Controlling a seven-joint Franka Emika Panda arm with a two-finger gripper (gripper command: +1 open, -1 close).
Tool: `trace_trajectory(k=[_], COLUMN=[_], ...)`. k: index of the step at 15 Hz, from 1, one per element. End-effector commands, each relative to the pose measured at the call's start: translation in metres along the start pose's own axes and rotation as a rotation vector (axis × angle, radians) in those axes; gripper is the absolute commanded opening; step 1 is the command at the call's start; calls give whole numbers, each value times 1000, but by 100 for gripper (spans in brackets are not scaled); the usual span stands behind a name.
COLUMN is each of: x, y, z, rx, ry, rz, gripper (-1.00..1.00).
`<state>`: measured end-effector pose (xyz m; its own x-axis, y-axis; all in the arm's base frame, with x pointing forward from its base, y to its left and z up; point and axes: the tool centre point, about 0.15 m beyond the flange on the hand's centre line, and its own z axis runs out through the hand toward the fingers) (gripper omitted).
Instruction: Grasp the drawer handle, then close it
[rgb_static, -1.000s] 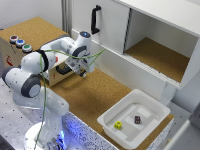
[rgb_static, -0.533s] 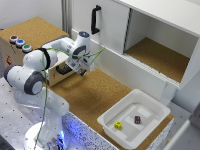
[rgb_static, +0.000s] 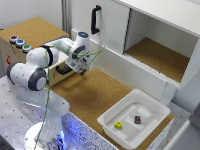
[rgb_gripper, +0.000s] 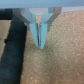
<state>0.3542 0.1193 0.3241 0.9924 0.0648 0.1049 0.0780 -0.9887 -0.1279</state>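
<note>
Bare cork floor (rgb_static: 102, 95) beside drawer handle (rgb_static: 64, 70); bin (rgb_static: 131, 121) well apart.

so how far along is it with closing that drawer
Early. Done: the end effector has reached the drawer, sitting next to the drawer handle. In hand: nothing; the wrist view shows its fingers pressed together over cork, with the black handle off to one side. Left: open up, grasp the handle, then push the drawer, which stands open, closed.

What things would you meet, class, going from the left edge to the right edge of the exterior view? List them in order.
Coloured buttons → drawer handle → gripper → tall black cabinet door handle → yellow cube → dark cube, both in the white tray.
</note>
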Motion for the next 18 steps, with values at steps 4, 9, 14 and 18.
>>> trace_trajectory(k=[4, 9, 14, 18], x=[27, 30, 39, 42], y=[-62, -108, -154, -183], z=[18, 22, 23, 19], rx=[-8, 3, 45, 83], ry=[-40, -43, -44, -41], rz=[-70, -115, -188, -234], gripper=[-100, -100, -100, -100])
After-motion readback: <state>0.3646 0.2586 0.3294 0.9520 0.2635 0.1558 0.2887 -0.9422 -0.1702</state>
